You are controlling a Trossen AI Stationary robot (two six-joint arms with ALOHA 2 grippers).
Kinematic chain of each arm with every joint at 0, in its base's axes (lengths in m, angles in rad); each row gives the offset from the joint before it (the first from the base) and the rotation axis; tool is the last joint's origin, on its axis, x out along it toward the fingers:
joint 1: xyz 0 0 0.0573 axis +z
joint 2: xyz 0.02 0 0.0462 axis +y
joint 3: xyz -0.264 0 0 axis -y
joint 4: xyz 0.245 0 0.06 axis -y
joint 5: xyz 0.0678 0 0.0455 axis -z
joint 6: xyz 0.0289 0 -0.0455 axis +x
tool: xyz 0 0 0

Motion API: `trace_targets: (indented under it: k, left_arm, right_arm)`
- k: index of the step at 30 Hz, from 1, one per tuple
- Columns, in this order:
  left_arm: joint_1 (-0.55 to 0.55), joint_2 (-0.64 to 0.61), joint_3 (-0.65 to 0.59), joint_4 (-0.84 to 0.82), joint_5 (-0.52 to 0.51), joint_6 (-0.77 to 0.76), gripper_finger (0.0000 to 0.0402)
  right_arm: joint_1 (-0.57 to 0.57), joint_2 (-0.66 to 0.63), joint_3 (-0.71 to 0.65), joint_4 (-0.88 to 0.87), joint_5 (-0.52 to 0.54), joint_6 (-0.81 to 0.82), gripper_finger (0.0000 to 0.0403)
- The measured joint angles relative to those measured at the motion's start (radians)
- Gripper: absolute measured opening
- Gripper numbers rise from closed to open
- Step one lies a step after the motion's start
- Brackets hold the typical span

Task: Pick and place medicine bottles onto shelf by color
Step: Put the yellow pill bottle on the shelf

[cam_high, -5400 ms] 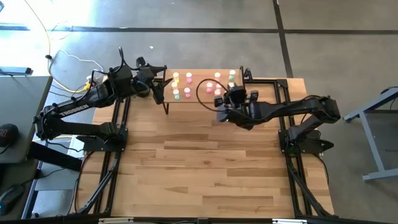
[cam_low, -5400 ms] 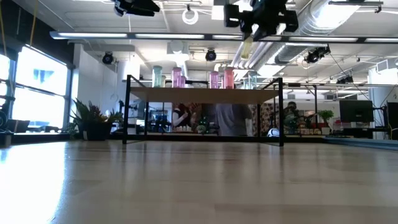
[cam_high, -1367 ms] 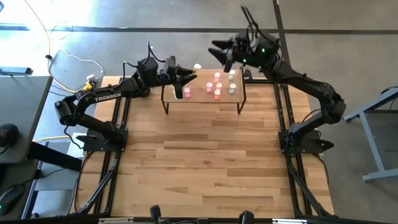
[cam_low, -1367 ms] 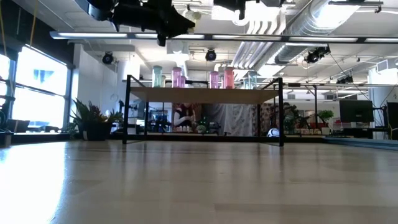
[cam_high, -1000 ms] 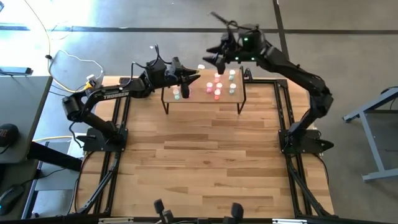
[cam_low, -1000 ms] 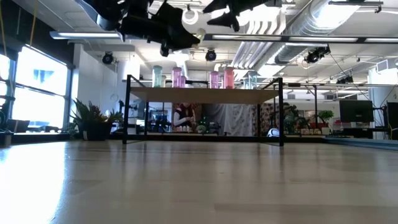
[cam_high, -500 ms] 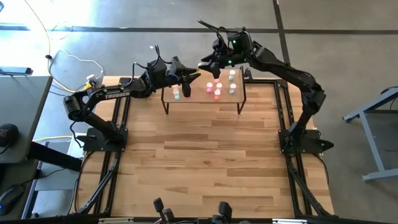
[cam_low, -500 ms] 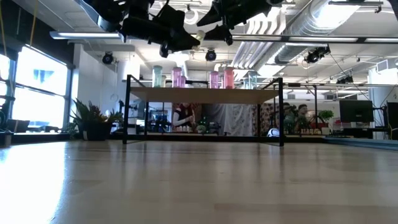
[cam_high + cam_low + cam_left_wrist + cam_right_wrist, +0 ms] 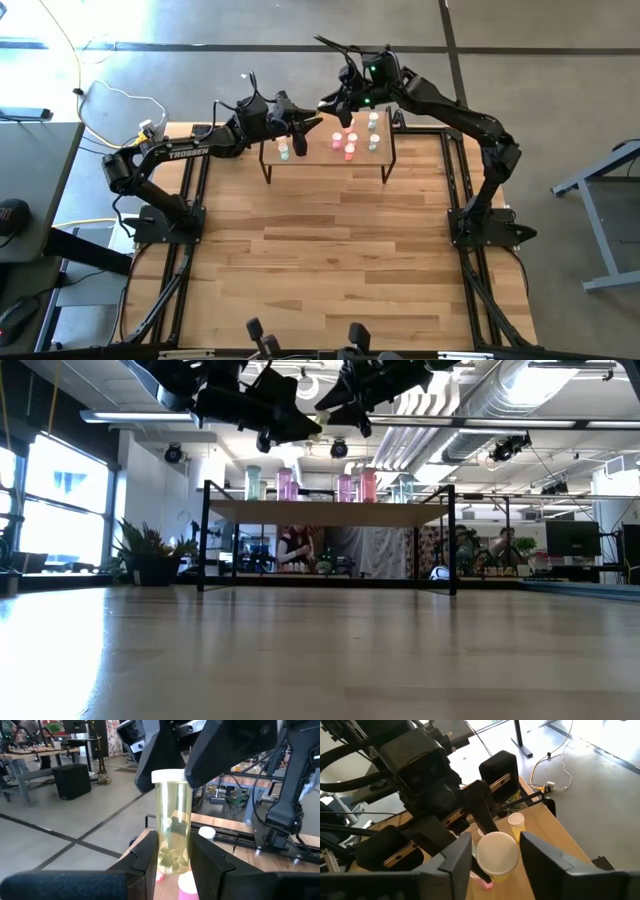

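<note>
Yellow bottle point(image 9: 172, 822), clear-walled with small pills at its bottom and a pale cap, was held upright in the air above the far middle part of the shelf point(image 9: 370, 165). Left hand point(image 9: 172, 862) was clamped on its lower body. Right hand point(image 9: 492, 852) sat over the cap, fingers either side, not yet seen to pinch; whether it touched, cannot tell.

Judged light, rigid, smooth-sided, so likely slippery. The bare upper body under the cap looked the better hold.

Other bottles point(image 9: 349, 146) stood close together on the shelf, pink and green. Free room lay toward the shelf's near edge. Both arms crowded the middle of the far side. The worktop point(image 9: 320, 260) lay well below.
</note>
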Motion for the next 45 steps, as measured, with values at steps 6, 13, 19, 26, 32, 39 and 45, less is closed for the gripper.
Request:
trace_targets:
  k: [6,13,19,26,32,39,45]
  left_arm:
    - [0.0,0.0,0.0,0.0,-0.02,0.0,0.0086]
    - [0.0,0.0,0.0,0.0,-0.022,-0.001,0.0087]
    - [0.0,0.0,0.0,0.0,-0.022,-0.008,0.0112]
    - [0.0,0.0,0.0,-0.001,-0.024,-0.019,0.0174]
    - [0.006,-0.005,0.0,-0.005,-0.046,-0.091,0.0226]
    - [0.024,-0.07,0.0,-0.018,-0.073,-0.106,0.0237]
    - [0.025,-0.132,0.0,-0.017,-0.129,-0.097,0.0236]
  right_arm:
    - [0.0,0.0,0.0,-0.001,0.001,0.0,0.0114]
    - [0.0,0.0,0.0,0.0,0.001,0.007,0.0102]
    - [0.0,0.0,0.0,0.001,0.005,0.007,0.0103]
    - [-0.007,0.0,-0.001,0.001,0.023,-0.001,0.0103]
    - [-0.026,-0.001,-0.001,0.001,0.065,-0.011,0.0103]
    - [-0.044,0.007,-0.001,-0.02,0.163,-0.039,0.0103]
    - [-0.034,0.07,-0.001,-0.025,0.166,-0.036,0.0103]
